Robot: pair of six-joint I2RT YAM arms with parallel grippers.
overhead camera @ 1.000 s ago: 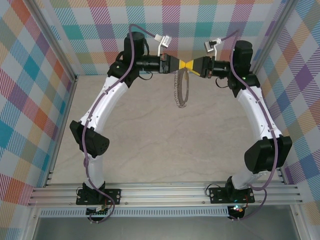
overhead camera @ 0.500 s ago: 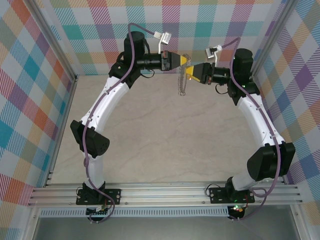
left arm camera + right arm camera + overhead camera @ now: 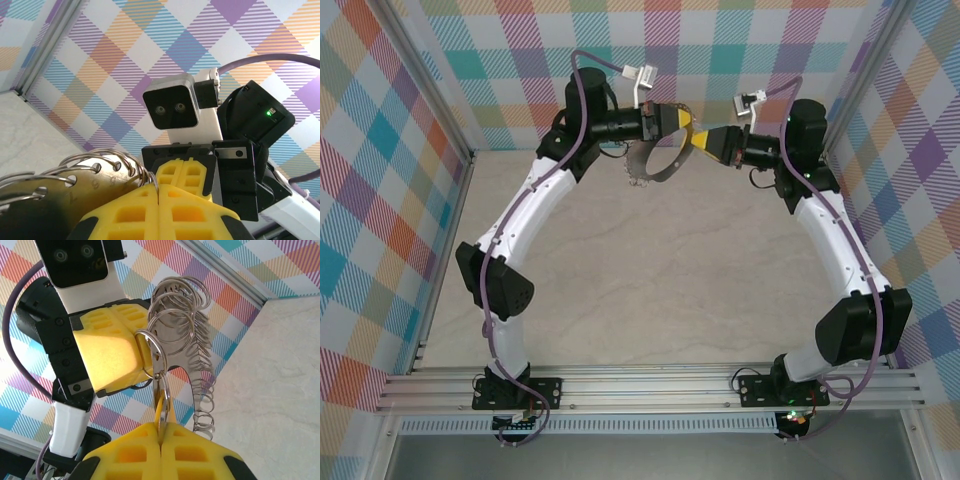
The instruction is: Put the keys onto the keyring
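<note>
The keyring [image 3: 654,166] is a large grey metal ring lined with many small loops, held up at the back of the table. My left gripper [image 3: 683,121] is shut on one of its small loops, which the left wrist view shows pinched at the fingertips [image 3: 158,186] with the keyring [image 3: 75,185] spreading left. My right gripper [image 3: 701,143] faces it, tip close to tip. In the right wrist view the right gripper [image 3: 161,426] is shut on the keyring's thin grey metal, edge-on, beside a small loop of the keyring [image 3: 182,325].
The pale table surface [image 3: 650,280] lies well below both grippers. Checked walls [image 3: 720,40] stand close behind them, with metal frame posts [image 3: 430,80] at both sides.
The two grippers, tip to tip a second ago, have shifted slightly apart, left higher and right lower. The keyring, which hung straight down, has swung up and to the left.
</note>
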